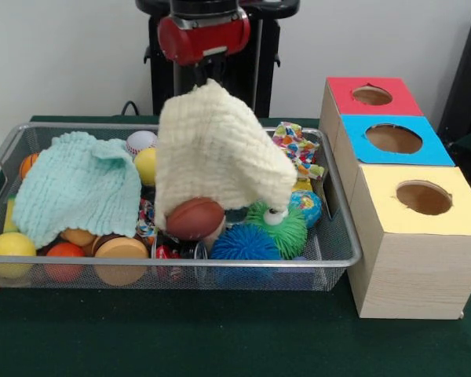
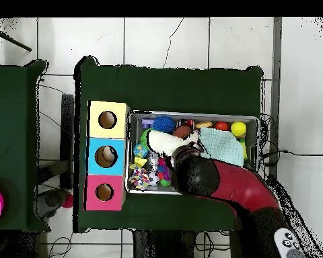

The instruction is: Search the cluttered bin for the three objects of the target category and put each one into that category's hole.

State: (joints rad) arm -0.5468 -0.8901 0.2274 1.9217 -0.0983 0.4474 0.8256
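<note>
While the gripper [image 1: 209,85] is pinching the cream cloth [image 1: 216,149] aloft, searching is just beginning; balls are remaining in the wire bin [image 1: 341,243].

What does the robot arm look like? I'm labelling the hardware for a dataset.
The arm is thick and rounded, with glossy red shells and black joint sections; in the front view a red rounded segment sits under a black collar above the bin. Near its base, a grey panel with buttons shows.

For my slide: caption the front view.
Cream cloth lifted by the arm above a cluttered wire bin.
</note>
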